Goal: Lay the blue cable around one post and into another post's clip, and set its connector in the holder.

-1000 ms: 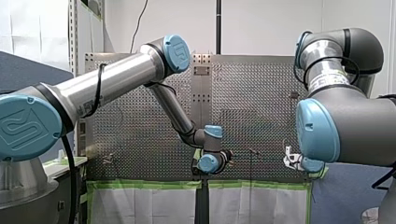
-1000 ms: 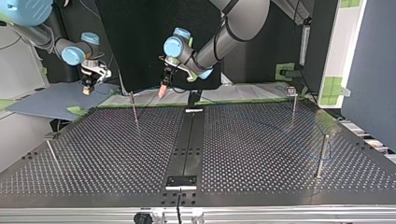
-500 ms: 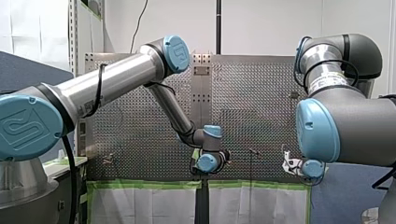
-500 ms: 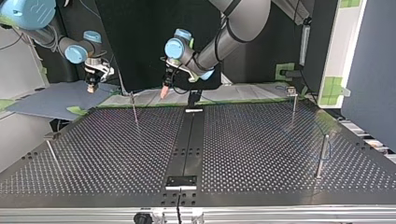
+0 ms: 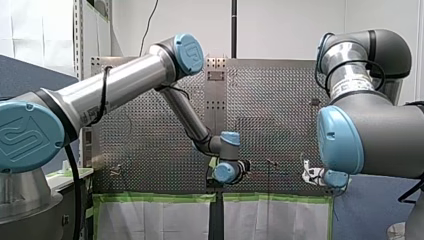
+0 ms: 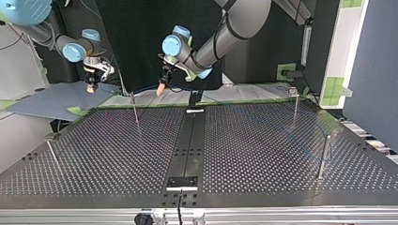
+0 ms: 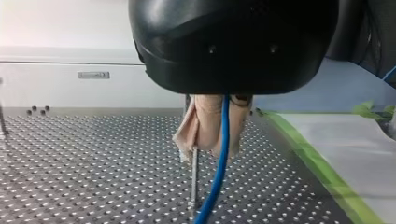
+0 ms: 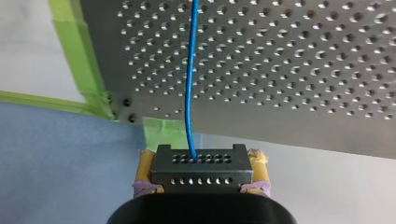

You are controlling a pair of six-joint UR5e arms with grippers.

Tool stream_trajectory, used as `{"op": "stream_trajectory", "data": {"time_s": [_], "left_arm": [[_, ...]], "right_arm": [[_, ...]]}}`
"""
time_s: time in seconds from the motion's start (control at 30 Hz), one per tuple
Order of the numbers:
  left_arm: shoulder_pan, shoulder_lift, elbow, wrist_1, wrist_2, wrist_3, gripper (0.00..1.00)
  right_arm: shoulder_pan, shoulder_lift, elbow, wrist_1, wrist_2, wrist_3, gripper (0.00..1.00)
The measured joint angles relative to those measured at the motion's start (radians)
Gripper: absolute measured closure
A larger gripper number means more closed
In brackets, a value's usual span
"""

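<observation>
The big grey tabletop (image 6: 263,154), full of little holes, fills the top view. My left arm (image 6: 234,23) comes down at 1 o'clock there and my right arm (image 6: 70,47) at 11 o'clock (the sides are swapped in that view).

Thin posts stand on the tabletop. One post (image 6: 134,108) is at 11 o'clock, near the left fingers (image 6: 161,89). A far post (image 6: 323,157) is at 4 o'clock.

The black connector (image 8: 198,170) is off the tabletop, past its taped edge at 10 o'clock in the top view. The right fingers (image 6: 90,86) hold it by its two sides with their yellow pads, closed snug on it.

The blue cable (image 8: 189,93) runs out of the connector. The left fingers are pressed tight on it, beige pads together, and it hangs down past them in the left wrist view.

In the last second the left fingers went up a little and toward 10 o'clock. The right fingers slid a bit toward the tabletop. The cable now shows more clearly as a blue line by the left fingers and across the tabletop toward the far post. I think the arms are pulling out the slack.

The cable looks bent round the far post, but it is too faint to be sure. It is in no clip that I can see, and the connector is not yet in a holder.
</observation>
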Motion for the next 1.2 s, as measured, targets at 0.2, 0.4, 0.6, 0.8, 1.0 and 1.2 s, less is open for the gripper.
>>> {"op": "stream_trajectory", "data": {"time_s": [0.2, 0.4, 0.6, 0.8, 1.0, 1.2], "left_arm": [[0.014, 0.05, -0.049, 0.048, 0.028, -0.044, 1.0], [0.021, 0.065, -0.072, 0.09, 0.033, -0.077, 1.0], [0.019, 0.066, -0.074, 0.072, 0.038, -0.057, 1.0], [0.019, 0.066, -0.081, 0.053, 0.045, -0.045, 1.0], [0.02, 0.066, -0.088, 0.051, 0.047, -0.046, 1.0], [0.021, 0.066, -0.088, 0.051, 0.047, -0.046, 1.0]], "right_arm": [[-0.009, -0.018, 0.002, -0.027, -0.013, 0.053, 1.0], [-0.017, -0.021, 0.002, -0.038, -0.013, 0.1, 1.0], [-0.015, -0.021, 0.011, -0.036, -0.007, 0.094, 1.0], [-0.012, -0.019, 0.02, -0.047, -0.008, 0.09, 1.0], [-0.008, -0.01, 0.02, -0.064, -0.042, 0.093, 1.0], [-0.004, 0.039, 0.003, -0.08, -0.07, 0.089, 1.0]]}}
